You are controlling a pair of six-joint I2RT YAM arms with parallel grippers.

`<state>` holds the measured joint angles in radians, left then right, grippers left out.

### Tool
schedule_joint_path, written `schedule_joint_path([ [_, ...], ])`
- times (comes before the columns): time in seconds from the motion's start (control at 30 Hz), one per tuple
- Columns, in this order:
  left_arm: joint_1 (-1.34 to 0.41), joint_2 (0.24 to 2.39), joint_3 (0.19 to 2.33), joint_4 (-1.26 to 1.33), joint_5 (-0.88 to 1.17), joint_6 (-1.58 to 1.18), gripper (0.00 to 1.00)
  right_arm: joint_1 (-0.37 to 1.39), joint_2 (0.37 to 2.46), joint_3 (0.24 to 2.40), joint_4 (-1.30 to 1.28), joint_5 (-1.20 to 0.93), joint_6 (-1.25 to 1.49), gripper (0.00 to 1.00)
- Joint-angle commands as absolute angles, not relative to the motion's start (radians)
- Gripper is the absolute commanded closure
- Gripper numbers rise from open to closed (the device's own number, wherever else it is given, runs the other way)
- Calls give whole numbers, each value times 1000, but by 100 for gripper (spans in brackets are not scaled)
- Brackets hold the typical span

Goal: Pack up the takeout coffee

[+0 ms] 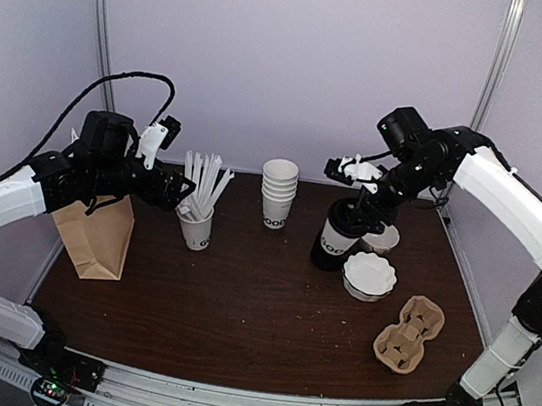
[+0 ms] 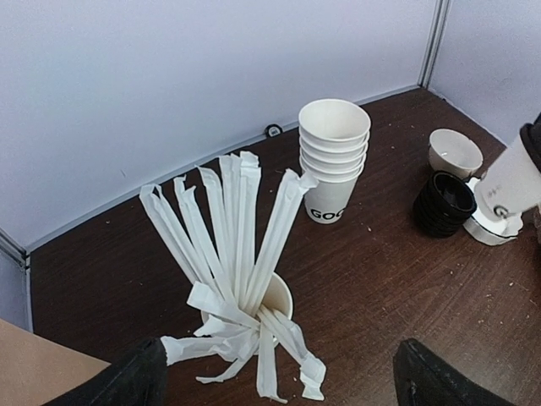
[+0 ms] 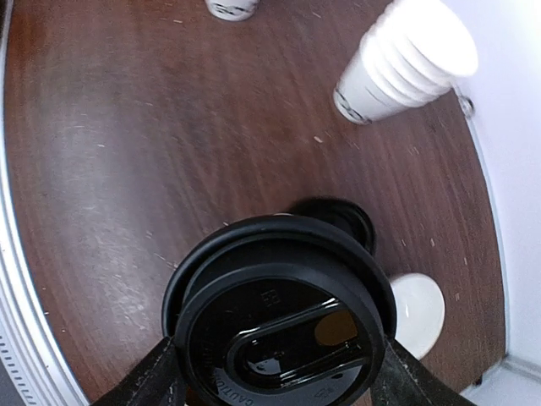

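Coffee is in your right arm's care. The takeout coffee (image 1: 339,235) leans tilted over the worktop, right of centre, just beside the stack of spare black lids (image 2: 444,203). Its base is clear of the worktop.

Your right gripper (image 3: 275,382) is clamped on it from above, one finger on each side of the black lid (image 3: 279,326), so the wrist view looks straight down onto the sip hole. That high hold makes sense. It leaves the tapered body free to drop into whatever receives it, and squeezing at the stiff rim is less likely to crush the paper. The lid's edge shows a second ring beneath it, and you cannot tell whether it is fully snapped down, so treat the tilt as a spill risk.

Your left gripper (image 2: 279,381) is spread wide and holds nothing. It is poised near the cup of wrapped straws (image 2: 228,228), with the brown paper bag (image 1: 95,234) standing close by at the left edge, probably so that arm can steady the bag. The nested cup stack (image 2: 334,144) stands apart toward the back wall. The cardboard carrier (image 1: 409,334) lies at the right front, near your loaded arm. I judge that the packing has barely begun, with carrier or bag the likely destination.
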<state>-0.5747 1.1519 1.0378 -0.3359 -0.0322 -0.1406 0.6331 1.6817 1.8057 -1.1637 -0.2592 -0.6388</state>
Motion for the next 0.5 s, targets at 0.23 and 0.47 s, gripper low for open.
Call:
schedule_joint_path([
  [0.23, -564, 1173, 1070, -310, 103, -138, 2, 121, 1552, 1618, -1104, -178, -566, 33],
  [0.47, -565, 1179, 1095, -328, 178, -133, 3, -56, 1608, 1566, -1096, -138, -568, 33],
])
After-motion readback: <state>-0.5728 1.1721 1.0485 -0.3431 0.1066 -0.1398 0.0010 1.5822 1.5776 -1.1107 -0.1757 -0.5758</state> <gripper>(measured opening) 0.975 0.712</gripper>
